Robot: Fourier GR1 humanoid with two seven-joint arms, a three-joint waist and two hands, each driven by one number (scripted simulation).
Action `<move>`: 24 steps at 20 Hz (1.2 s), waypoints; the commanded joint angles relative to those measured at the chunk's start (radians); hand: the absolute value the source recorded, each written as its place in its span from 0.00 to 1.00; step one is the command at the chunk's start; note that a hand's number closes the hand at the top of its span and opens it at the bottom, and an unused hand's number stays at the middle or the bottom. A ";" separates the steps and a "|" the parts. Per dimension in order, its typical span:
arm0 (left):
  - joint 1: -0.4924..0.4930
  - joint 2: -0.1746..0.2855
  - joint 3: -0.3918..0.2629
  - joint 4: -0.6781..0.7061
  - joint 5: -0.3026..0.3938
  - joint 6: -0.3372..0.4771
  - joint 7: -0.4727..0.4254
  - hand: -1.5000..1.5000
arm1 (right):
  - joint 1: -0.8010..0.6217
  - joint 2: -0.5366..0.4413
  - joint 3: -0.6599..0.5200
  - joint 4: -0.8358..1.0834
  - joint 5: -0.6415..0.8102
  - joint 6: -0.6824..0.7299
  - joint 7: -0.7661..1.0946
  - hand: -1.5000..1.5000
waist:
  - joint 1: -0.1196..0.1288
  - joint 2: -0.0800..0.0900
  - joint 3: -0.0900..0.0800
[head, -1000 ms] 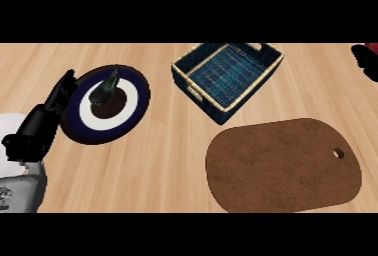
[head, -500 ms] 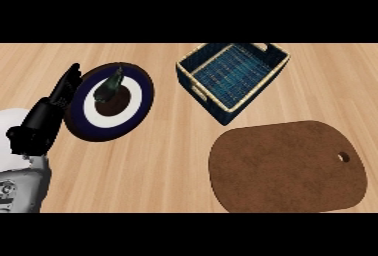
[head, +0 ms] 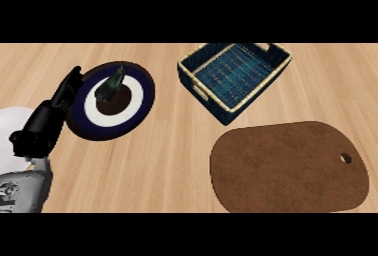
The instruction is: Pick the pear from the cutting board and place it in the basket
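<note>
A dark green object is found on a plate (head: 145, 95) left of the basket (head: 203, 97). The left hand (head: 52, 117), farther left, is straight-fingered and empty.

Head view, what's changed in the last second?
The dark shape at the top right edge, probably the right robot hand, has left the view. Everything else shifted only slightly rightward together. The left robot hand stays open beside the plate, whose dark object, the basket and the cutting board are unchanged.
</note>
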 commanded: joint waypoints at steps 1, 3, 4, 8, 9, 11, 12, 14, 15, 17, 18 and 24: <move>-0.035 0.014 0.009 0.004 0.014 -0.020 0.019 0.50 | -0.126 0.057 -0.015 0.230 0.017 -0.050 0.011 1.00 | 0.012 0.005 0.000; 0.019 0.024 0.017 -0.024 0.011 -0.022 -0.008 0.50 | -0.135 0.053 -0.038 0.286 -0.007 -0.016 -0.013 1.00 | 0.009 0.001 0.001; 0.010 -0.018 -0.026 0.004 -0.035 0.015 -0.013 0.50 | -0.164 0.075 -0.018 0.338 0.014 -0.024 -0.004 1.00 | 0.008 0.004 0.000; 0.027 -0.010 0.000 0.012 -0.023 0.014 -0.038 0.50 | -0.202 0.092 -0.054 0.416 -0.011 0.006 0.049 1.00 | -0.002 0.000 0.000; -0.043 0.031 0.027 0.016 0.025 -0.042 0.024 0.50 | -0.216 0.111 -0.053 0.469 0.008 -0.044 0.039 1.00 | 0.004 0.004 0.000; 0.052 0.013 0.019 -0.036 0.011 -0.021 -0.010 0.50 | -0.177 0.083 -0.014 0.453 0.026 0.056 0.060 1.00 | -0.007 -0.006 0.001; 0.033 -0.030 -0.027 -0.046 -0.025 0.014 0.012 0.50 | -0.198 0.091 0.008 0.499 0.050 0.068 0.069 1.00 | -0.004 -0.003 0.001; -0.006 -0.026 -0.017 -0.003 -0.035 0.026 0.020 0.50 | -0.214 0.050 0.019 0.556 0.058 0.143 0.044 1.00 | -0.011 0.000 0.001; 0.012 0.003 0.014 -0.005 -0.005 -0.004 0.005 0.50 | -0.220 0.041 0.040 0.557 0.077 0.166 0.055 1.00 | -0.012 -0.003 0.000; 0.008 -0.014 0.001 0.001 -0.012 0.003 0.017 0.50 | -0.178 0.041 0.054 0.572 0.087 0.163 0.002 1.00 | -0.019 -0.003 0.001; -0.008 -0.017 -0.001 0.006 -0.022 0.014 0.024 0.50 | -0.201 0.063 0.069 0.567 0.095 0.180 0.020 1.00 | -0.021 -0.005 0.001; -0.007 0.015 0.030 -0.002 0.013 -0.027 0.007 0.50 | -0.271 0.080 -0.013 0.661 0.033 0.198 0.013 0.00 | -0.006 -0.002 0.001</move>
